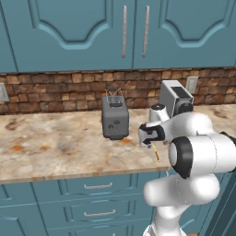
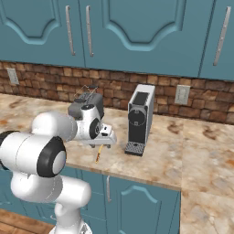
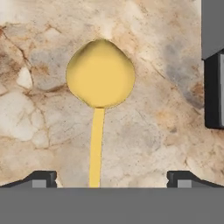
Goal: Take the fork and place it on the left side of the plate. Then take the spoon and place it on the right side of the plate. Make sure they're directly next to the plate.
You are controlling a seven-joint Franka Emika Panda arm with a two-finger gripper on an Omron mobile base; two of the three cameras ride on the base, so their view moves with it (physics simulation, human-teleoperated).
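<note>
The hand hung low over the bench, looking straight down on the spoon, which lay flat on the marble with its rounded yellow bowl toward the top of the hand view and its thin handle running down between the two finger tips. From the base views a thin yellow handle showed on the bench just below the hand, near the front edge; I took it for the same utensil, though it was too small there to be sure. The step in hand seemed to be the pick of the spoon. To do it well, I judged that the hand should come down on the handle, not on the wide bowl, with the handle centred between the finger tips, because at that moment it lay a little nearer to one finger. Such a thin, flat handle may slip, so the fingers should go down almost to the bench surface before they close. The dark base of the coffee machine stood close at one side and should be avoided. The jaws stood fully wide apart, and the hand held nothing and touched nothing.
</note>
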